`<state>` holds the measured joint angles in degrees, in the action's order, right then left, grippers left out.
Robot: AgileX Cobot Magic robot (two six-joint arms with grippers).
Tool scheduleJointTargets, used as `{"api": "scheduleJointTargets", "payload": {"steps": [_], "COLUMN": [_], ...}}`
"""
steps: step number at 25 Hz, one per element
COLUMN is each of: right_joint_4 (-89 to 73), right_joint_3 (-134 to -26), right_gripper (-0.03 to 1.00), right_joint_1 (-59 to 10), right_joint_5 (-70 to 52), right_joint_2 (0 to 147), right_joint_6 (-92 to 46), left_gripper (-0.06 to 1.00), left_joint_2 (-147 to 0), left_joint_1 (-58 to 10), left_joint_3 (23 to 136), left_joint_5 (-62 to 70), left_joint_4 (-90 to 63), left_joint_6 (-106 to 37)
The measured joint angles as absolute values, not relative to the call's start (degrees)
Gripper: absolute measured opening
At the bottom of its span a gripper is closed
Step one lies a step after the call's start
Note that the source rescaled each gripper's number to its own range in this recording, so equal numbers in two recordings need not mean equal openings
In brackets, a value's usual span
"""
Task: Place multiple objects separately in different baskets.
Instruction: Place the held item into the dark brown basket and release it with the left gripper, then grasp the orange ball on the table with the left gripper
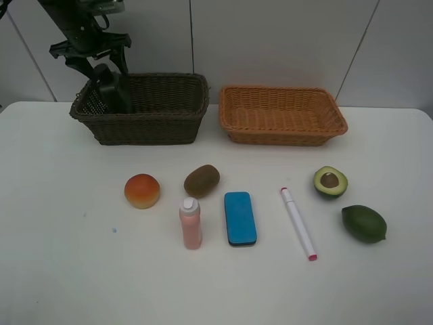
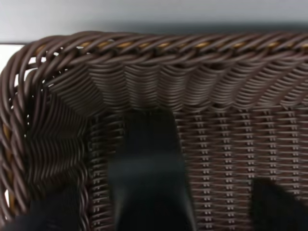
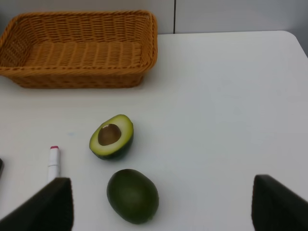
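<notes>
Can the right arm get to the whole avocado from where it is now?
Probably yes. Its open fingers hang above the table with the whole avocado close by, lying alone; the halved avocado and marker sit apart, and nothing covers it.

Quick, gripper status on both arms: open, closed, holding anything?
Left gripper: open, jaws apart inside the dark brown basket; the dark bottle sits between them, not gripped.
Right gripper: open, holding nothing.
</notes>
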<state>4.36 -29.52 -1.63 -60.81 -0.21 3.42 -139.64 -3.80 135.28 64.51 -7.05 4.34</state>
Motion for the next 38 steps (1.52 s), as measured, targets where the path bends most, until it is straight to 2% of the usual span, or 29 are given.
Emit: {"api": "scheduleJointTargets", "payload": {"steps": [3, 7, 14, 20, 26, 31, 38], "right_joint_4": [4.4, 4.4, 4.4, 4.4, 4.4, 4.4, 4.4], "right_joint_3": [-29.5, -29.5, -29.5, -29.5, -29.5, -29.5, -29.5], "right_gripper": [0.92, 0.92, 0.92, 0.92, 0.92, 0.92, 0.92], "right_joint_1": [-1.6, -1.6, -1.6, -1.6, -1.6, -1.6, -1.6], "right_joint_5": [-60.8, -60.8, -60.8, -60.8, -60.8, -60.8, -60.8], "right_joint_2": [-0.2, -0.2, -0.2, -0.2, -0.2, -0.2, -0.2], "right_joint_6": [3.4, 3.4, 3.4, 3.4, 3.4, 3.4, 3.4], "left_gripper": [1.00, 1.00, 1.00, 1.00, 1.00, 1.00, 1.00], "left_joint_2": [-139.6, -138.4, -129.2, -116.3, -104.7, -99.7, -98.8], "left_joint_1": [-3.8, -3.8, -6.2, -14.8, -23.8, -27.0, -27.8], "left_joint_3": [137.5, 141.6, 139.4, 122.5, 103.7, 91.1, 78.1], "left_joint_5": [68.0, 68.8, 68.8, 68.7, 68.7, 68.6, 68.7], "left_joint_4": [-7.1, -9.5, -13.1, -12.6, -6.5, -5.5, -3.8], "left_joint_6": [4.3, 4.3, 2.4, -3.0, -2.6, -0.9, -0.5]}}
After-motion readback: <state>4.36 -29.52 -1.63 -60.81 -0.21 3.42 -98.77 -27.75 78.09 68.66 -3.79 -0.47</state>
